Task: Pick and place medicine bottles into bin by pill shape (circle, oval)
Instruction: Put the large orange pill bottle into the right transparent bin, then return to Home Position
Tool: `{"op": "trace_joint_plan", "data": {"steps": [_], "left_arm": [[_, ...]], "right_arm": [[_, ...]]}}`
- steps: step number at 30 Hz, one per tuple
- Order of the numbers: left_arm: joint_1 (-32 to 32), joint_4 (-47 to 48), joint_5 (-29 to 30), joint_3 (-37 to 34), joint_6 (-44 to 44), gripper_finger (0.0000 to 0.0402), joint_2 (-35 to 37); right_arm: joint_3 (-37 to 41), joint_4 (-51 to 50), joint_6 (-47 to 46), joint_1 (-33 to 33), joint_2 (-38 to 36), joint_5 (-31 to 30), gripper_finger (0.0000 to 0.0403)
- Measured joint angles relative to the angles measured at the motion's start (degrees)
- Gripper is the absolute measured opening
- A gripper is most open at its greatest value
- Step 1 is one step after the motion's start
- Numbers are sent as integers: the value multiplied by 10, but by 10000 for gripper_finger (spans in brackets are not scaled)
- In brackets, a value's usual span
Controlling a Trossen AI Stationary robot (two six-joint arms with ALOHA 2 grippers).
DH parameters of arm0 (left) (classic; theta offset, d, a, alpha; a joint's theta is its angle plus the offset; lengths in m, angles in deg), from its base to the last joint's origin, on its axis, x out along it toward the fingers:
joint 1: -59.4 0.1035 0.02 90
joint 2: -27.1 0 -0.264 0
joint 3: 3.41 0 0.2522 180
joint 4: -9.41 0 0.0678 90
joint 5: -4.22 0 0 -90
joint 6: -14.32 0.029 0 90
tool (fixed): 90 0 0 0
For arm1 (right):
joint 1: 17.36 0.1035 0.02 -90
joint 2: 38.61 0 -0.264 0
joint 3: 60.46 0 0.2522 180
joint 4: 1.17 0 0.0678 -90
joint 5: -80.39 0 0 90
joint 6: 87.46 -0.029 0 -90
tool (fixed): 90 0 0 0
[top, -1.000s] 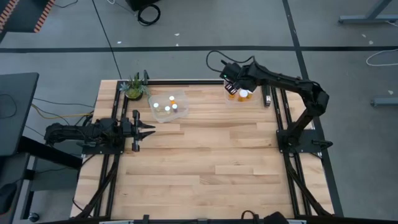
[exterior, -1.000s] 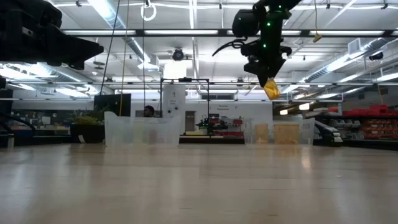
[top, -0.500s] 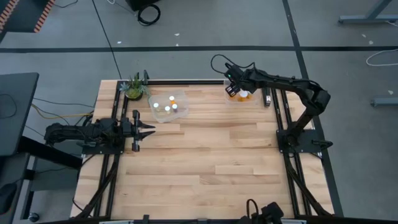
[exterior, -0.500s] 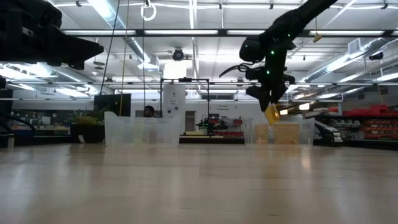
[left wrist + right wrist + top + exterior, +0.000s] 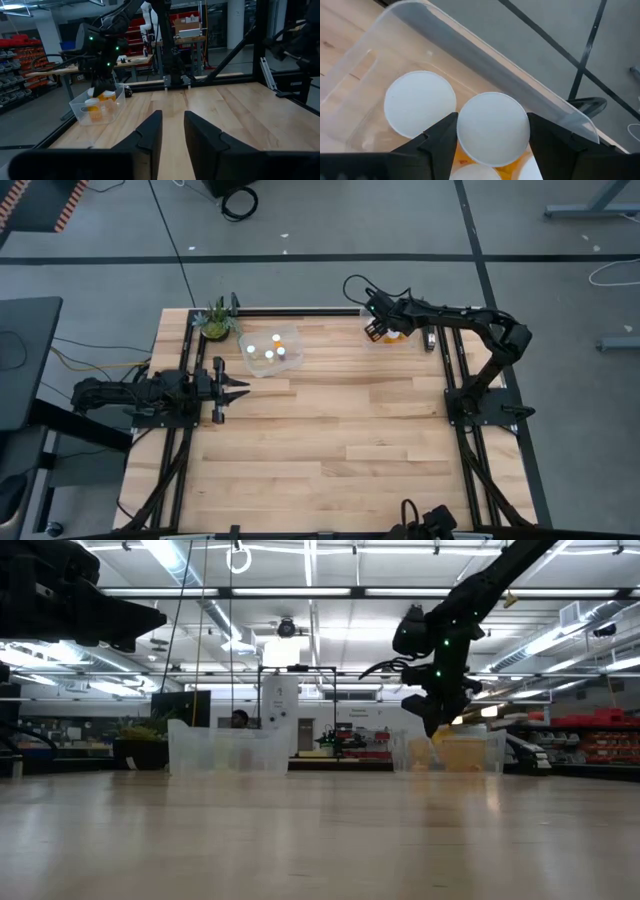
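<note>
Bottle held over bin
Right gripper [image 5: 492, 145] pinches a bottle [image 5: 493, 127] between its fingers, bin [image 5: 445, 50] just below; left gripper [image 5: 172, 132] slightly spread.

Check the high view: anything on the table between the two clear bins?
Nothing. Bare wood runs between the left bin with white-capped bottles and the right bin under the right gripper.

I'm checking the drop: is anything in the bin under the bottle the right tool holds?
Yes. The right tool holds a white-capped bottle over the clear bin, where another capped bottle already stands beside it, and a further cap shows just below.
</note>
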Motion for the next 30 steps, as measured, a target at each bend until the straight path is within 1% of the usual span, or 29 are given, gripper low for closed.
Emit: {"op": "trace_joint_plan", "data": {"steps": [5, 12, 22, 30], "left_arm": [[0, 0, 0, 0, 0, 85, 0], [0, 0, 0, 0, 0, 93, 0], [0, 0, 0, 0, 0, 87, 0], [0, 0, 0, 0, 0, 95, 0]], "right_arm": [[4, 3, -4, -6, 0, 6, 232], [4, 3, -17, -6, 0, 18, 234], [4, 3, -18, -6, 0, 18, 244], [4, 3, -18, -6, 0, 18, 245]]}}
